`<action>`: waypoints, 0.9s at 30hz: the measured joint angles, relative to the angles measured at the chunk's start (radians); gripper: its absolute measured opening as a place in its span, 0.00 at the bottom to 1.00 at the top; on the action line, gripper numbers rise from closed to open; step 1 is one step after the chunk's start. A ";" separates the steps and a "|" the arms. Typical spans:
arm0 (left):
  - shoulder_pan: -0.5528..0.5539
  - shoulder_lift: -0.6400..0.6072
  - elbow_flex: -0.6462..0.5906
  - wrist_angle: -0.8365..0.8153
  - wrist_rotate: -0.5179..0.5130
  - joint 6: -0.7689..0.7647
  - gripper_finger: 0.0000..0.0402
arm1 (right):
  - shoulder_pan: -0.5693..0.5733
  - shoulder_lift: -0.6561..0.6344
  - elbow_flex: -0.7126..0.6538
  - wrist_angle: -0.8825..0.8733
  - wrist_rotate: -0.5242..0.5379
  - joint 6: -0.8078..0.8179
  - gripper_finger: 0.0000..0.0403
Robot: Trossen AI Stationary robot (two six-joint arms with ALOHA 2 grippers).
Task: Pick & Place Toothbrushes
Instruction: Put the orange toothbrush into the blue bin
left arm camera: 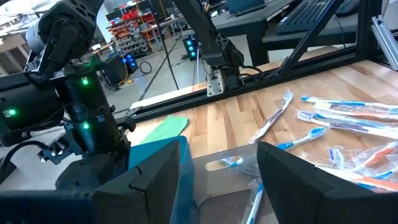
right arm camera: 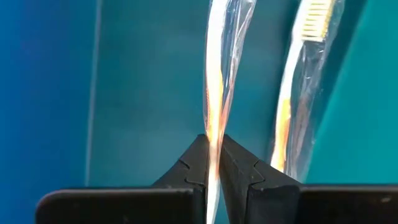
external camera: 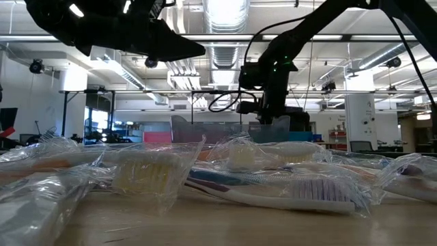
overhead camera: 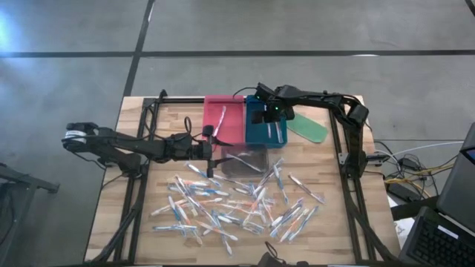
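Many wrapped toothbrushes (overhead camera: pixel 237 208) lie loose on the wooden table's near half, and they fill the front of the low view (external camera: pixel 273 191). At the far middle, a red tray (overhead camera: pixel 236 127) and a blue tray (overhead camera: pixel 256 133) stand side by side. My right gripper (overhead camera: pixel 272 119) points down into the blue tray, shut on a wrapped toothbrush with orange on it (right arm camera: pixel 214 74). Another toothbrush (right arm camera: pixel 298 93) lies beside it on the tray's floor. My left gripper (left arm camera: pixel 217 180) stands level and open over a clear tray (overhead camera: pixel 245 162). My right gripper pinches the wrapped toothbrush between its two fingertips (right arm camera: pixel 198 163), on the orange-marked stretch of its handle (right arm camera: pixel 213 127), clear wrapper included. The fingers come from above, pointing steeply down. The brush reaches away below them over the blue tray's floor; whether its far end rests there cannot be told.
A flat green oblong piece (overhead camera: pixel 308 127) lies right of the blue tray. The red tray holds one toothbrush (overhead camera: pixel 220 119). The clear tray (left arm camera: pixel 224 165) has a toothbrush in it. Black frame rails (overhead camera: pixel 349 178) run along the table's edges, with cables at the far right.
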 joint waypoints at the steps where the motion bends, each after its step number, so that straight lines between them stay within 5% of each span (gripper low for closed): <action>1: 0.000 0.000 0.000 0.000 0.000 0.000 0.54 | 0.000 0.000 -0.001 0.003 0.002 0.000 0.04; 15: 0.000 0.000 0.000 0.001 0.000 -0.004 0.54 | -0.003 0.000 -0.015 0.001 0.001 0.000 0.05; 27: 0.001 0.000 0.000 0.002 0.000 -0.004 0.54 | -0.003 0.000 -0.015 0.001 -0.001 -0.004 0.20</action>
